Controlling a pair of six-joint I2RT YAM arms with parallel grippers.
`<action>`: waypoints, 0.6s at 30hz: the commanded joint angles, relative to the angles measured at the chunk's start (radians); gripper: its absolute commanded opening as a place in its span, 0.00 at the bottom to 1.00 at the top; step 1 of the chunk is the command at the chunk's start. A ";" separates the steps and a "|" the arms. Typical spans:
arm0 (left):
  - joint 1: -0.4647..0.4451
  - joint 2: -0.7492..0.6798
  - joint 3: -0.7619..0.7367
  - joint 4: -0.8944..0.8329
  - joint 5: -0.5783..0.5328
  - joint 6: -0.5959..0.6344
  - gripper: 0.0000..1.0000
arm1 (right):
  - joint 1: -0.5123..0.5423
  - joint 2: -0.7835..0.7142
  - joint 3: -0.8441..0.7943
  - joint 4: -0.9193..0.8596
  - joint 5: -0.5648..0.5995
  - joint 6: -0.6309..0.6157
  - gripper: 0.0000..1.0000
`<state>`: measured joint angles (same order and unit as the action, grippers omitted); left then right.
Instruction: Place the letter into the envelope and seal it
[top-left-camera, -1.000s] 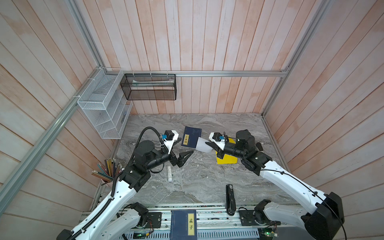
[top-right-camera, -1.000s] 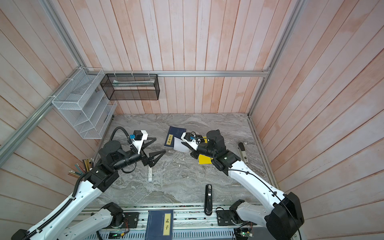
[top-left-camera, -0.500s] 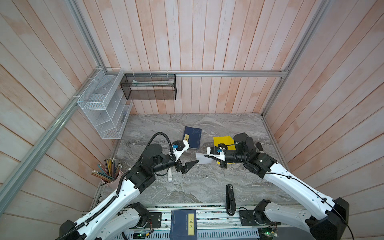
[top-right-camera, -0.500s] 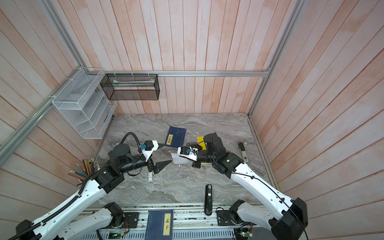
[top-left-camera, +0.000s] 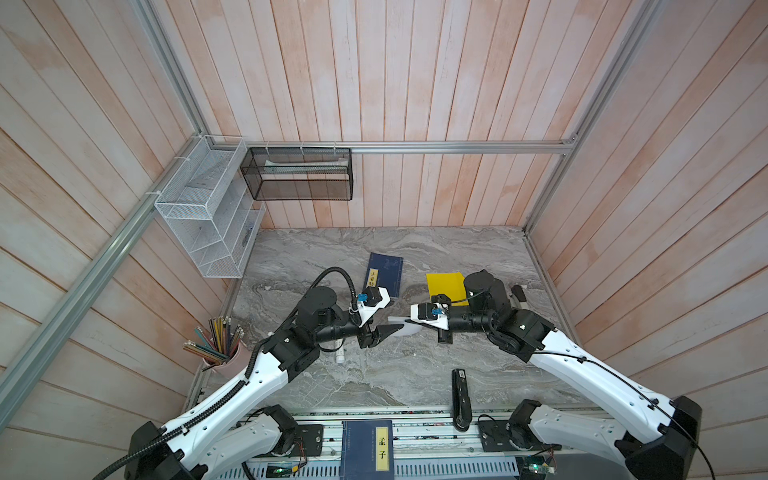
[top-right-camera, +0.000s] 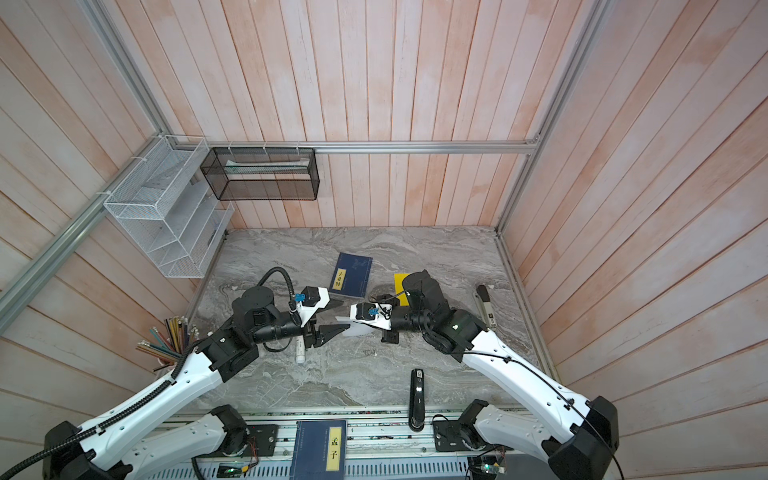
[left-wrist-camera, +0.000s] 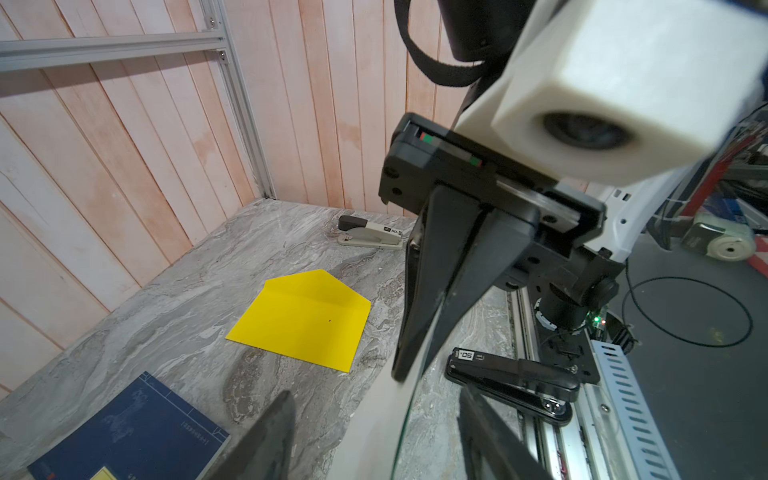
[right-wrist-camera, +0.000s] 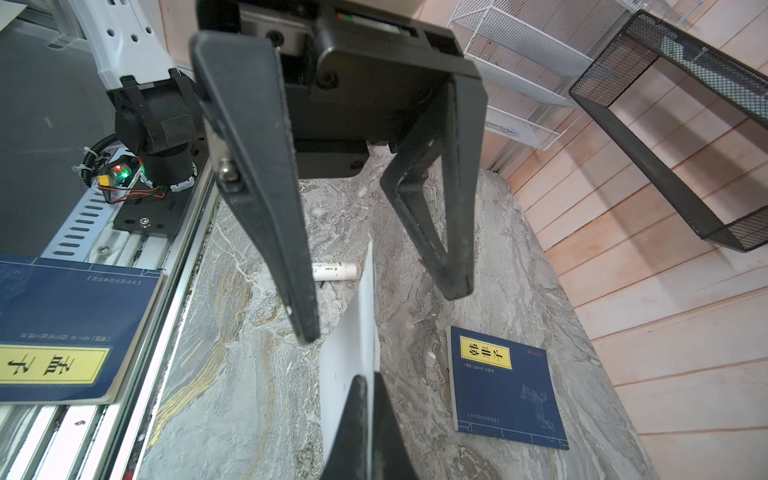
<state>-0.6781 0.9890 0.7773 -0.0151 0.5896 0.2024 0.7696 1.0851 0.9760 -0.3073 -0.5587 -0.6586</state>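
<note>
My right gripper (top-left-camera: 413, 326) is shut on one end of the white letter (top-left-camera: 401, 326), which hangs on edge above the table's middle. In the right wrist view its fingers (right-wrist-camera: 357, 424) pinch the letter (right-wrist-camera: 353, 345). My left gripper (top-left-camera: 392, 330) is open, with one jaw on each side of the letter's (left-wrist-camera: 374, 432) free end, neither touching it. The right wrist view shows that left gripper (right-wrist-camera: 382, 311) straddling the sheet. The yellow envelope (top-left-camera: 444, 282) lies flat behind the right arm, flap open (left-wrist-camera: 303, 320).
A dark blue book (top-left-camera: 384, 274) lies behind the grippers and a white glue stick (top-left-camera: 340, 355) under the left arm. A black stapler (top-left-camera: 460, 392) lies near the front edge and a grey one (top-right-camera: 485, 305) at the right. A pencil cup (top-left-camera: 218, 351) stands at the front left.
The right gripper carried the letter away from the envelope towards the table's middle. The left gripper came over to the letter's free end and its jaws narrowed around it.
</note>
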 joint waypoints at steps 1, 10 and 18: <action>-0.008 0.000 -0.008 0.004 0.019 0.003 0.52 | 0.011 -0.009 0.011 -0.009 -0.003 0.003 0.00; -0.030 0.021 -0.009 0.011 0.019 0.002 0.20 | 0.017 -0.026 0.000 -0.002 -0.018 0.007 0.00; -0.035 -0.016 -0.046 0.059 -0.054 -0.008 0.00 | 0.015 -0.058 -0.038 0.050 0.049 0.120 0.39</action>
<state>-0.7109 1.0012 0.7616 0.0097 0.5785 0.1974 0.7795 1.0542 0.9630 -0.2867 -0.5373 -0.6136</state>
